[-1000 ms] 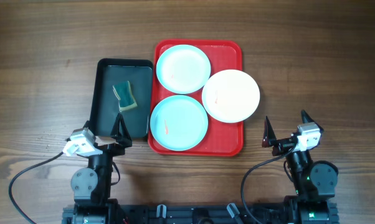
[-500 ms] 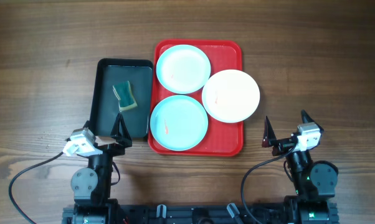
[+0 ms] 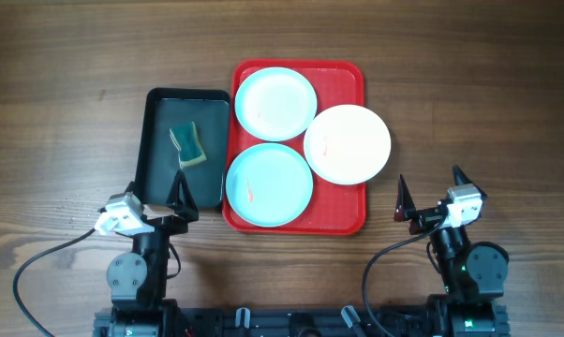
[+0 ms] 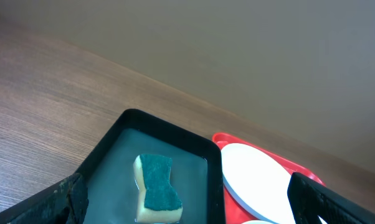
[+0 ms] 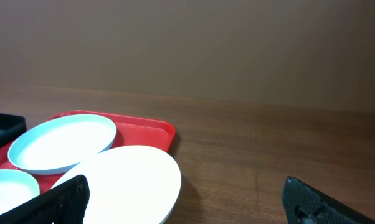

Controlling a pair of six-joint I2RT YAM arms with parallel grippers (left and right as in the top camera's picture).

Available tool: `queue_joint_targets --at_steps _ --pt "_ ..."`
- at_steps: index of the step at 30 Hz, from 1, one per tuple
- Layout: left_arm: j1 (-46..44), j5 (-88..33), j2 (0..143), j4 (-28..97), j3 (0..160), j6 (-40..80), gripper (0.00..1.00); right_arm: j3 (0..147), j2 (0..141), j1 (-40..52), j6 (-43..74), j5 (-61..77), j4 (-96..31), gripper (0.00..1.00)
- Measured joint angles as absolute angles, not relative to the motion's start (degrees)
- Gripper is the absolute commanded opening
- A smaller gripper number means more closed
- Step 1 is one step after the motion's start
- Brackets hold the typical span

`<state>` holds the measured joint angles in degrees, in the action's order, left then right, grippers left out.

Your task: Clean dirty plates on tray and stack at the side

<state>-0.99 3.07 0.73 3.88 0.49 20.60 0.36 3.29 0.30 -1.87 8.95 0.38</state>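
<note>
1. While both arms sit at the near edge of the wooden table (image 3: 57, 75), all three plates are on the red tray (image 3: 348, 80) in the middle.
2. Far blue plate (image 3: 275, 103) is at the back of the tray and looks pretty clean from above.
3. Near blue plate (image 3: 269, 184) is front left, with an orange-red smear left of its centre.
4. White plate (image 3: 348, 143) hangs out over the tray's right rim, with a faint orange mark near its left side.
5. Black tray (image 3: 158, 112) sits just left of the red one, with a green-and-yellow sponge (image 3: 189, 145) lying in it.
6. Left gripper (image 3: 155, 192) has its fingers spread wide and nothing in them, right by the black tray's front edge.
7. Right gripper (image 3: 430, 192) is the same deal, spread wide and empty, off the red tray's front right corner.
</note>
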Motion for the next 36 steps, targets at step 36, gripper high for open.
queue_joint_targets --at_steps 36 --pt "-1.0 3.1 0.7 3.9 0.5 20.6 1.00 0.4 3.3 0.3 6.9 12.8 0.9 1.00"
